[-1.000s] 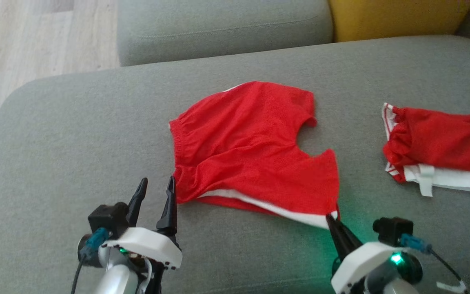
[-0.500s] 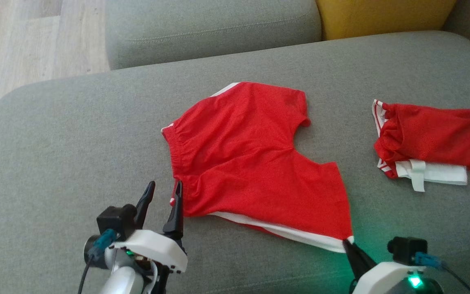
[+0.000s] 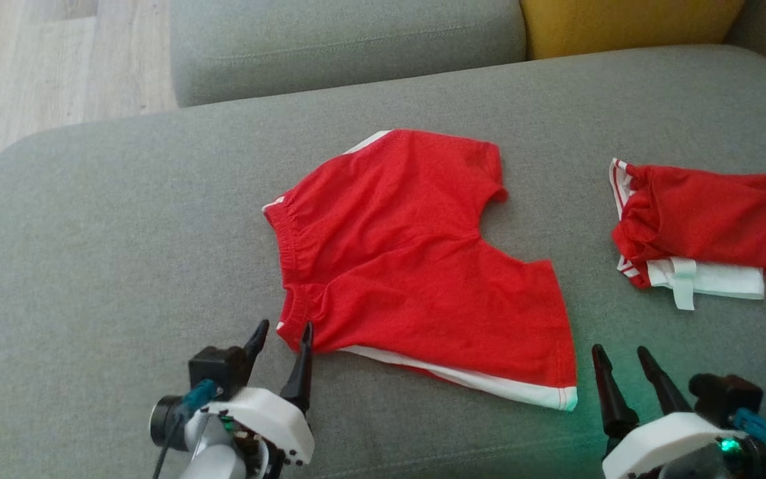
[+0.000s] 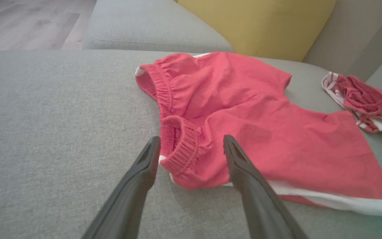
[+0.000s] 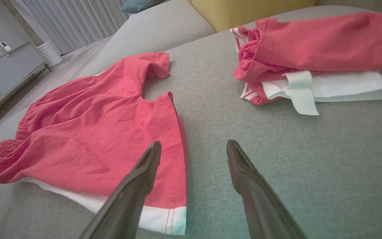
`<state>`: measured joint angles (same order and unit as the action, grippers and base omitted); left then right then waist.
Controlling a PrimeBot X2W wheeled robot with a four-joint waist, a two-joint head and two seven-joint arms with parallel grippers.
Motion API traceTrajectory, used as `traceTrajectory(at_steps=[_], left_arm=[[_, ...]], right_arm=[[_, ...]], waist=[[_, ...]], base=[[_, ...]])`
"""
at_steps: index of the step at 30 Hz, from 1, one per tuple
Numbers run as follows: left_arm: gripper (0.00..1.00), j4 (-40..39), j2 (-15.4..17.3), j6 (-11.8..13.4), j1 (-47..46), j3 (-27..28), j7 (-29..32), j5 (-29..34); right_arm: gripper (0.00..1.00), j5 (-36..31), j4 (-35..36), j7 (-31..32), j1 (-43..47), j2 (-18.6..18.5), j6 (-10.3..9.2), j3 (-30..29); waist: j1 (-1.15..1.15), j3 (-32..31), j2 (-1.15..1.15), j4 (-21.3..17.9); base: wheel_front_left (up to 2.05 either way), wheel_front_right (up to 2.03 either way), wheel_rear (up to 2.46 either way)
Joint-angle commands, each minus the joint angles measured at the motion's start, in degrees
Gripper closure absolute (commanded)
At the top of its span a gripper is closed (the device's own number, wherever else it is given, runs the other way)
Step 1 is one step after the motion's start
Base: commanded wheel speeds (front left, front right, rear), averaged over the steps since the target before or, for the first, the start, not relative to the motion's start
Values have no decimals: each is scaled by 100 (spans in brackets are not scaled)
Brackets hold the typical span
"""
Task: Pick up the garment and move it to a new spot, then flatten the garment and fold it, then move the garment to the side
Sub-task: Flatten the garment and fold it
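The red shorts (image 3: pixel 416 266) lie spread mid-cushion toward the front edge of the sofa seat (image 3: pixel 124 233), with the left gripper (image 3: pixel 285 326) and right gripper (image 3: pixel 620 348) both wide open and empty by the near corners, so flattening seems about done, and folding next calls for fresh grips there.

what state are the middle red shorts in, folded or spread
Spread out, not folded: the red shorts lie flat on the sofa seat, waistband and both legs showing.

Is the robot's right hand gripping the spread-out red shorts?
No, the right gripper has its jaws open beside the red shorts, with only grey sofa between them.
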<state>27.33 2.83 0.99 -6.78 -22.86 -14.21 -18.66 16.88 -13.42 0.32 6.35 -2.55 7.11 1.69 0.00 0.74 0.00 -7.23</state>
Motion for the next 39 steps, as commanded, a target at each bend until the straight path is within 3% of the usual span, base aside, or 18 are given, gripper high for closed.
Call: traceTrajectory(at_steps=[1,8,17,23,24,26,39], left_arm=[[0,-26,73,31,-387,125,18,102],[0,551,277,129,-756,-30,527,324],[0,919,413,356,-1039,-40,683,449],[0,1161,419,333,-1169,-113,827,445],[15,1198,410,306,-1181,-129,855,429],[100,1251,389,255,-1197,-158,870,397],[100,934,242,178,-1244,-197,483,185]], right_arm=[[0,-37,202,-131,-230,-33,37,109],[0,-10,165,-284,-337,-33,37,93],[0,-17,102,-339,-428,-33,37,150],[0,-44,85,-275,-442,-33,37,204],[0,-53,84,-252,-441,-33,37,216],[0,-55,73,-189,-432,-33,37,245],[0,291,-315,612,-271,-32,37,665]], waist=[[0,32,0,-20],[0,177,0,-97],[0,287,0,-199],[0,341,0,-259],[0,348,0,-266],[0,352,0,-275],[0,331,0,-157]], base=[[0,0,0],[0,0,0],[0,0,0],[0,0,0],[0,0,0],[0,0,0],[0,0,0]])
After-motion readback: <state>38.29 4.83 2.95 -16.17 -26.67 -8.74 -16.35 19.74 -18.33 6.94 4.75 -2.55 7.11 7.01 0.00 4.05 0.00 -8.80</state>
